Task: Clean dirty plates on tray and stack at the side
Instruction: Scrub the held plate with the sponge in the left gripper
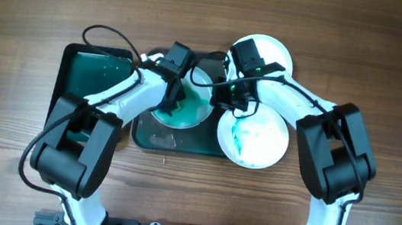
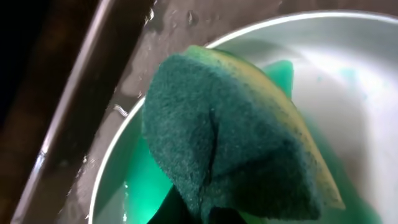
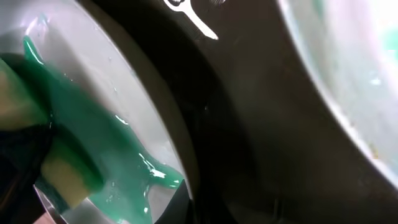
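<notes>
A white plate [image 1: 196, 106] smeared with teal-green lies in the dark tray [image 1: 153, 137]. My left gripper [image 1: 176, 98] is shut on a green-and-yellow sponge [image 2: 230, 130], pressed onto this plate [image 2: 354, 81] in a green puddle. My right gripper [image 1: 228, 94] is at the plate's right rim; in the right wrist view a dark finger [image 3: 180, 199] sits on the rim of the plate [image 3: 118, 74], apparently clamped. A second plate [image 1: 255, 138] with teal streaks lies at the tray's right edge and shows in the right wrist view [image 3: 348, 68]. A third, clean-looking plate [image 1: 270, 53] lies behind it.
A smaller dark tray [image 1: 94, 76] with a greenish wet floor stands left of the main tray. Black cables loop above both arms. The wooden table [image 1: 388, 89] surrounds everything. The main tray's wet floor [image 3: 249, 112] shows between the two plates.
</notes>
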Motion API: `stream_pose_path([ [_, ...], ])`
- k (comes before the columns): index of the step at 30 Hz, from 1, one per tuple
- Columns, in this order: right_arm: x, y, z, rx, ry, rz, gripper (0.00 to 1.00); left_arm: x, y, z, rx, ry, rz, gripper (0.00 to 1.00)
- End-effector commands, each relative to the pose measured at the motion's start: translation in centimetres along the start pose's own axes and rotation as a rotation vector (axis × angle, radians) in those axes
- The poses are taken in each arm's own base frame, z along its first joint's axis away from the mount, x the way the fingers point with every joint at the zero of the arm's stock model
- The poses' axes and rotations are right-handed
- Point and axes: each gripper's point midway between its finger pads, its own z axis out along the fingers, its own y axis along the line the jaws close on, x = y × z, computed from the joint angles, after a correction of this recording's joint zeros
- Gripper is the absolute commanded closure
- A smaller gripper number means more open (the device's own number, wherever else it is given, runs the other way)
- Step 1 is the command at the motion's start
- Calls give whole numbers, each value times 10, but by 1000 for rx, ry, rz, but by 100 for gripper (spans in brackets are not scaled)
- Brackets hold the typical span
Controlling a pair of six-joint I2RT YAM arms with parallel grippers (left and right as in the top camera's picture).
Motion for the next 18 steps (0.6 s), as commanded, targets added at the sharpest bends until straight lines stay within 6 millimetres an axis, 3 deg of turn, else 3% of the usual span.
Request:
stream_pose_path([
  [1,6,-9,9,-2,37,5,96,82,-31,4,291,396,230,96],
  [3,7,-7,9,-14,43,2,96,99,-65,-19,551,487,342,96],
  [4,8,-4,9,-27,46,0,96,96,-71,-21,584,475,343,96],
  [6,8,-3,9,-33,47,-2,96,84,-79,-18,603,408,352,96],
  [8,8,-4,9,-30,46,-12,96,53,-79,-3,512,256,291,96],
  [9,7,-6,9,-14,41,-10,96,17,-63,13,351,83,206,96],
  [11,7,-7,9,-11,40,-9,96,-12,-37,21,178,-63,102,96],
  [13,7,-8,10,-6,40,-8,96,-26,-13,22,51,-147,38,96],
  [15,6,-9,9,-3,36,-8,96,-27,20,21,-107,-183,-39,96],
  [18,5,-8,10,-5,32,-10,96,-8,35,21,-164,-102,-42,96],
])
